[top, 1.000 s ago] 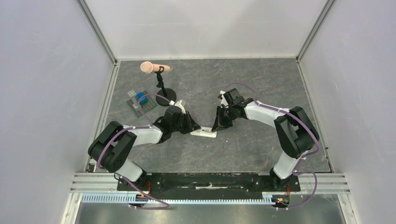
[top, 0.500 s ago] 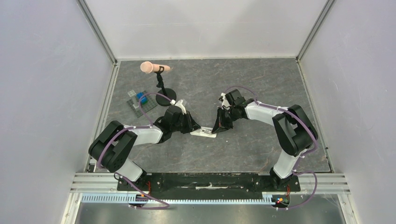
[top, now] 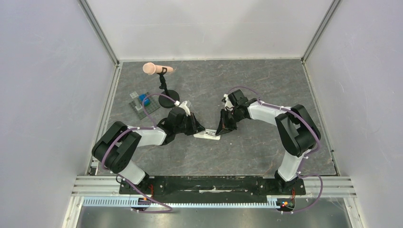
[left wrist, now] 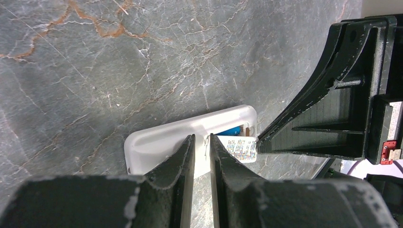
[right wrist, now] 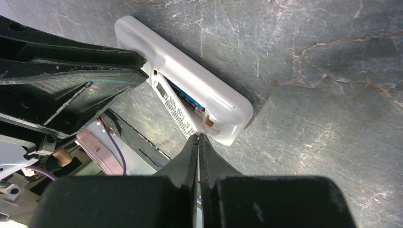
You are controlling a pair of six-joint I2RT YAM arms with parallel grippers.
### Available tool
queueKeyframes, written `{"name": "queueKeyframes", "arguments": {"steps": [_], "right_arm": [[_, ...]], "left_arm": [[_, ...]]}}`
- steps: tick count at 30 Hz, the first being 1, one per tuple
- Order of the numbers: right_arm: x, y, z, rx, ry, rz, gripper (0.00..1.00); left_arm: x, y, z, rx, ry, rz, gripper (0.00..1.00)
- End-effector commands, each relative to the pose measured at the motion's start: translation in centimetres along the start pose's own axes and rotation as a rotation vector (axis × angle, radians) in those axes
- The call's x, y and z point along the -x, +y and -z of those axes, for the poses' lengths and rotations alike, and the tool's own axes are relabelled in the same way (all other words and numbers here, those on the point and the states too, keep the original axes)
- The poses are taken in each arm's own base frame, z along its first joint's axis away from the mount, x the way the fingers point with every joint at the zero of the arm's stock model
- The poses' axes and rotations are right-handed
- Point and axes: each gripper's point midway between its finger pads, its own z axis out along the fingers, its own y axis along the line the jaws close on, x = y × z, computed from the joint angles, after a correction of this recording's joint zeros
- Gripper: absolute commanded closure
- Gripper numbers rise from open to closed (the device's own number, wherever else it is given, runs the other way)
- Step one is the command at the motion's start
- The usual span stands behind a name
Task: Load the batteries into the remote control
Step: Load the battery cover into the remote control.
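Observation:
The white remote control (top: 207,135) lies in the middle of the grey floor, flat on its face with the battery bay open. A bright blue battery (right wrist: 187,99) sits in the bay beside a printed label (right wrist: 173,109); it also shows in the left wrist view (left wrist: 231,130). The dark grey battery is out of view. My left gripper (left wrist: 202,142) is shut on the remote's (left wrist: 161,142) edge from the left. My right gripper (right wrist: 198,136) is shut and empty, its tips touching the remote's (right wrist: 209,95) right end by the bay. Both grippers flank it in the top view, left (top: 197,129) and right (top: 222,129).
A pink microphone (top: 154,68) on a black stand (top: 167,98) is at the back left. A blue toy brick on a grey plate (top: 144,102) lies near the left wall. White walls enclose the floor on three sides.
The right arm has drawn slightly left toward the remote. The left gripper and the remote have stayed put.

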Motion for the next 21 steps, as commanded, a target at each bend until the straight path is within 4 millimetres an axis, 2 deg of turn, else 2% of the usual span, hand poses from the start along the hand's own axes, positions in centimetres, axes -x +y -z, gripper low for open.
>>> {"name": "queueKeyframes", "arguments": {"steps": [1,5,13,21], "right_arm": [[2.8,1.0,-0.3,0.000,-0.072,0.080,1.00],[3.2,1.3,-0.3,0.000,-0.080,0.098,1.00],[4.2,3.2,0.1,0.046,-0.109,0.156,1.00],[4.1,4.3,0.7,0.075,-0.124,0.167,1.00]], "left_arm": [[-1.5,2.1,-0.2,0.068,0.058,-0.040,0.76],[-1.7,2.3,-0.2,0.078,0.066,-0.041,0.76],[-1.8,2.7,-0.3,0.095,0.076,-0.043,0.76],[-1.8,2.8,-0.4,0.102,0.076,-0.043,0.77]]}}
